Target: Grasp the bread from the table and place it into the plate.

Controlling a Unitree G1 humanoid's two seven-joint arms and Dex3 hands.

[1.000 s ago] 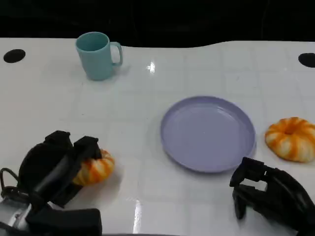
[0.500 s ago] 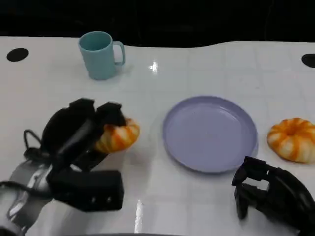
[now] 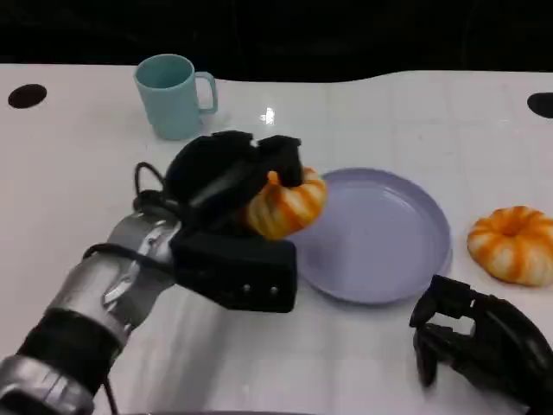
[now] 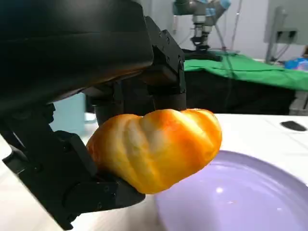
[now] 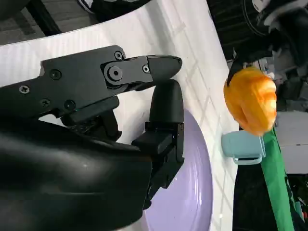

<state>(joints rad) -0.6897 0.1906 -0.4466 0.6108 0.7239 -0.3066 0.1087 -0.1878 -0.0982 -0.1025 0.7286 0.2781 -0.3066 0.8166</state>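
Bread: an orange, ridged, ring-shaped roll, lifted off the table and held over the left rim of the plate; the left wrist view shows it hanging above the lilac surface, apart from it
Left hand: black hand on a silver forearm reaching in from the lower left, fingers clamped around the bread from above and behind; in the left wrist view the fingers press on the roll's top and the lower part of the hand cradles it beneath
Plate: round lilac plate flat on the white table, nothing lying in it; the right wrist view shows its rim just past the right hand's fingers
Right hand: black hand low at the near right edge of the table, close to the plate's near rim, fingers curled inward with nothing in them
Second bread: 1 more orange ridged roll on the table just right of the plate
Mug: teal mug upright at the far left, handle toward the right, well apart from the plate
Table: white, glossy, faint grid lines
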